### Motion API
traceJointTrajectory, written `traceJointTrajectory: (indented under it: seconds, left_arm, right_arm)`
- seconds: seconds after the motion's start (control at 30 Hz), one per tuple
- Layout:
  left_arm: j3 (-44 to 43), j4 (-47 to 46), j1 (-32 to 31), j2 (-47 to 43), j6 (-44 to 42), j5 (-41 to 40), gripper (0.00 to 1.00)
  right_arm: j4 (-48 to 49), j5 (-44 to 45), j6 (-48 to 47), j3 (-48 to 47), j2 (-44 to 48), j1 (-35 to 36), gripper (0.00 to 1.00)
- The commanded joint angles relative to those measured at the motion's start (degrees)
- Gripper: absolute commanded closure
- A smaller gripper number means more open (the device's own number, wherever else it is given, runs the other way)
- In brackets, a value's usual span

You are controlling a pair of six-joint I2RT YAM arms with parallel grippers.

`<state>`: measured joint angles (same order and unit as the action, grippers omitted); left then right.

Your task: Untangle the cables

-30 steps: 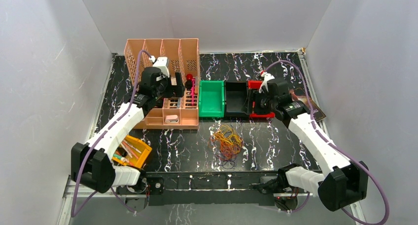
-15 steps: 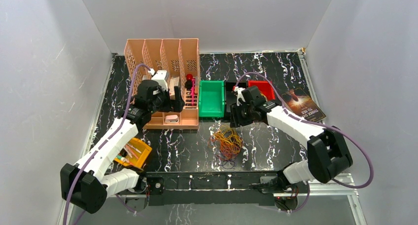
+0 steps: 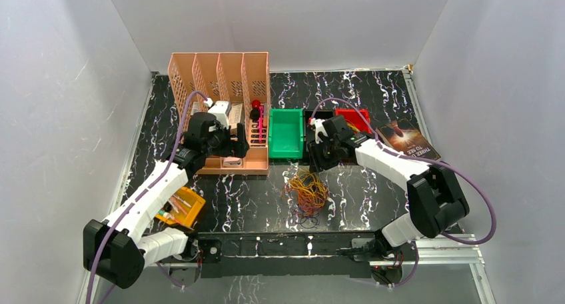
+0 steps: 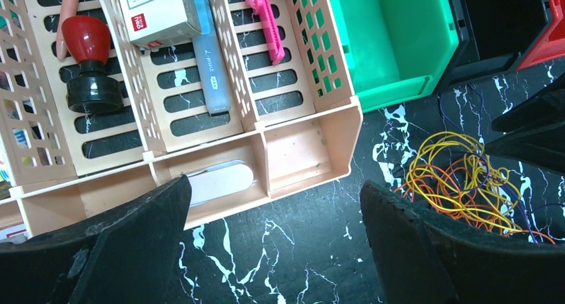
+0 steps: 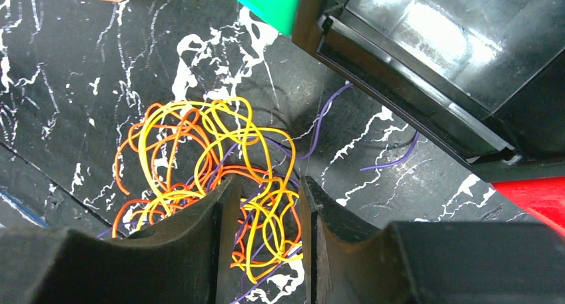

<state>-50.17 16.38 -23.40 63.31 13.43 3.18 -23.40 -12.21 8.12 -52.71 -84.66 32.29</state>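
The cables [image 3: 306, 194] lie as one tangle of thin orange, yellow and dark purple loops on the black marble table, in front of the green bin. My right gripper [image 3: 316, 159] hangs just behind the tangle. In the right wrist view the right gripper [image 5: 268, 184] is open by a narrow gap, with the cables [image 5: 213, 157] below and between its fingers; nothing is gripped. My left gripper [image 3: 238, 146] is over the front of the peach organiser. In the left wrist view the left gripper [image 4: 274, 187] is wide open and empty, with the cables [image 4: 460, 184] to its right.
A peach desk organiser [image 3: 256, 159] holding a stamp, marker and box stands back left. Green [image 3: 286, 151], black [image 3: 331, 121] and red [image 3: 353, 115] bins sit in a row behind the tangle. A book [image 3: 408, 141] lies at the right. An orange tray [image 3: 193, 207] of pens sits front left.
My right arm has swung left from the red bin to just behind the cable tangle. My left gripper has drawn back a little toward the organiser's front edge.
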Motion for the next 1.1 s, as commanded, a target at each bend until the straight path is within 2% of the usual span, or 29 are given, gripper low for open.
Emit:
traceJointTrajectory:
  seconds: [0.0,0.3,0.6,1.07]
  left_arm:
    - [0.07,-0.96,-0.07,-0.49,-1.15,0.98,0.02]
    - [-1.59,-1.04,-0.11,-0.52,-1.78,0.55,0.02]
    - [-1.16,-0.55,-0.07,-2.12,-1.56,0.93,0.02]
    - [1.75,-4.15,-0.07,0.22,-2.91,3.89,0.02]
  right_arm:
    - [2.18,-4.09,-3.3,-2.76,3.34,0.29,0.53]
    - [0.22,-6.9,-5.04,-5.59,-1.4,0.4,0.57]
    - [-2.47,-5.93,-5.66,-8.88,-5.93,0.71,0.67]
    - [-4.73,-3.68,-4.93,-10.32,-8.62,2.04,0.7]
